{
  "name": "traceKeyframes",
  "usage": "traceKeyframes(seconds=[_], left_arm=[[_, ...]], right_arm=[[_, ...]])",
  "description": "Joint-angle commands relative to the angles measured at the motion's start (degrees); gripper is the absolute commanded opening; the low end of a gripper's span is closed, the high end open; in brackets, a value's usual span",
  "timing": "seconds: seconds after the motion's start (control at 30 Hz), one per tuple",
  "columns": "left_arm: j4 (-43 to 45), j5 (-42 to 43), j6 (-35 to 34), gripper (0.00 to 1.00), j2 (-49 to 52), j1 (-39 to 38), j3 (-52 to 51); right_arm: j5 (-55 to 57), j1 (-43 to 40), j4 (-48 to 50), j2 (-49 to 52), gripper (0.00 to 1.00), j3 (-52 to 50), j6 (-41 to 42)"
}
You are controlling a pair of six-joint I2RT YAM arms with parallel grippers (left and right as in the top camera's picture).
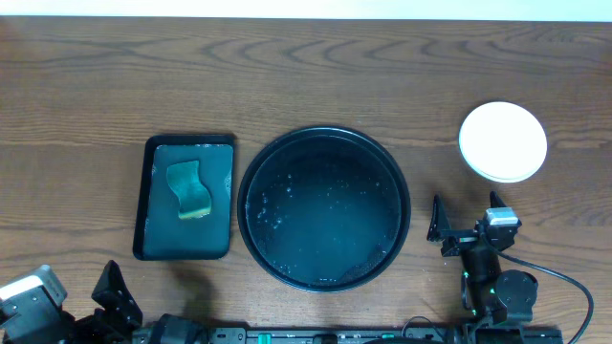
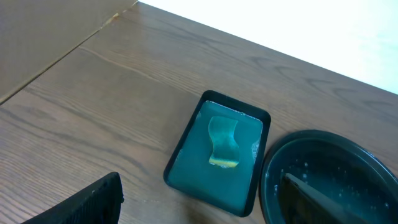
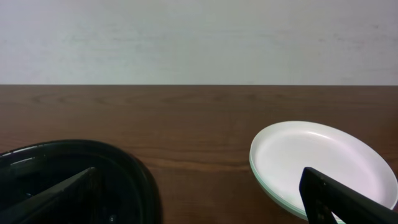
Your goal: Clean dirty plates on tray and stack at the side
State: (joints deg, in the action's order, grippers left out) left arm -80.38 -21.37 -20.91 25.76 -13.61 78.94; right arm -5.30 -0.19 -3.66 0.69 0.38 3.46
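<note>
plates [image 1: 503, 141] stacked on wood [image 1: 287, 76], near, ahead-right of right gripper [image 1: 464, 203]; well apart from left gripper [image 2: 202, 186] | tray [image 1: 323, 132] bare of plates | both pincers wide, empty | likely done

Robot test bench, likely a lab: wood-grain table [image 1: 306, 76] against a plain white wall [image 3: 199, 37]; my mounting rail [image 1: 335, 335] and loose cable [image 1: 589, 306] at its near edge.

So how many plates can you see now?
1 for certain: a white plate on the bare table, right of the black tray. A mint edge beneath it suggests more stacked under, hidden. None lies on the tray.
</note>
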Motion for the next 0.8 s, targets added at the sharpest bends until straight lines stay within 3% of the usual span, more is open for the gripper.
traceKeyframes(seconds=[0.0, 0.23, 0.37, 0.53, 0.77], left_arm=[[0.02, -0.79, 0.55, 0.80, 0.20, -0.13, 0.04], [0.44, -0.11, -0.92, 0.80, 0.20, -0.13, -0.07], [5.53, -0.11, -1.44, 0.80, -0.31, 1.07, -2.54], [17.46, 1.66, -1.42, 0.80, -3.39, 6.60, -10.71], [41.33, 8.85, -1.40, 0.80, -14.86, 10.29, -32.63]], right_arm=[[0.55, 0.66, -0.26, -0.42, 0.99, -0.07, 0.15], [0.57, 0.66, -0.26, -0.42, 0.99, -0.09, 0.15], [0.55, 0.66, -0.26, -0.42, 0.99, -0.09, 0.15], [0.57, 0.66, -0.26, -0.42, 0.99, -0.07, 0.15], [0.57, 0.66, -0.26, -0.42, 0.99, -0.09, 0.15]])
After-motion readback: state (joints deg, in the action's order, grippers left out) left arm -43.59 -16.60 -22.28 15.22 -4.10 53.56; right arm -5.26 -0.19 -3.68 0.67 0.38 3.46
